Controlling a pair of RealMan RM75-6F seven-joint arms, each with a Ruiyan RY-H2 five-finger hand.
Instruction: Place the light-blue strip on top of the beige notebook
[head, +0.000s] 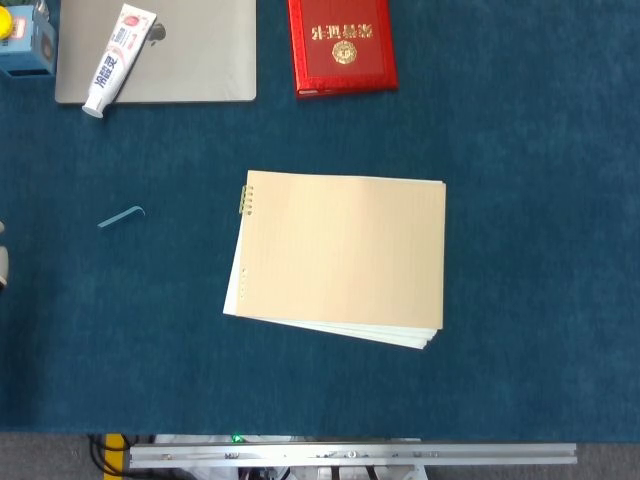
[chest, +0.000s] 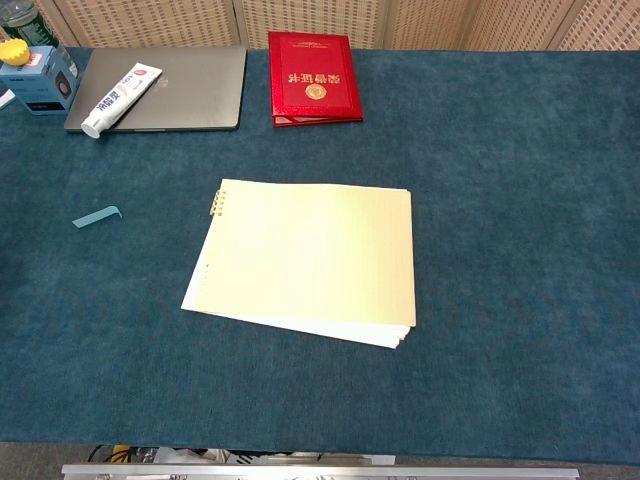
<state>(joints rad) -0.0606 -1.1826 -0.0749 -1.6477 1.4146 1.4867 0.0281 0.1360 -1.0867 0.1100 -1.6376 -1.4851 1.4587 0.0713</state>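
Observation:
The light-blue strip (head: 121, 216) (chest: 96, 216) stands on its long edge on the blue cloth, left of the beige notebook (head: 345, 255) (chest: 310, 257). The notebook lies shut at the table's middle, its ring binding at the upper left corner and white sheets showing under its lower edge. Nothing rests on its cover. In the head view only a pale sliver of my left hand (head: 3, 267) shows at the left edge, below and left of the strip and apart from it; how its fingers lie is hidden. My right hand appears in neither view.
A grey laptop (head: 190, 50) (chest: 185, 85) lies at the back left with a toothpaste tube (head: 118, 45) (chest: 120, 85) on it. A red booklet (head: 342, 45) (chest: 313, 78) sits at the back centre. A blue box (chest: 35, 80) and a bottle stand at the far left corner.

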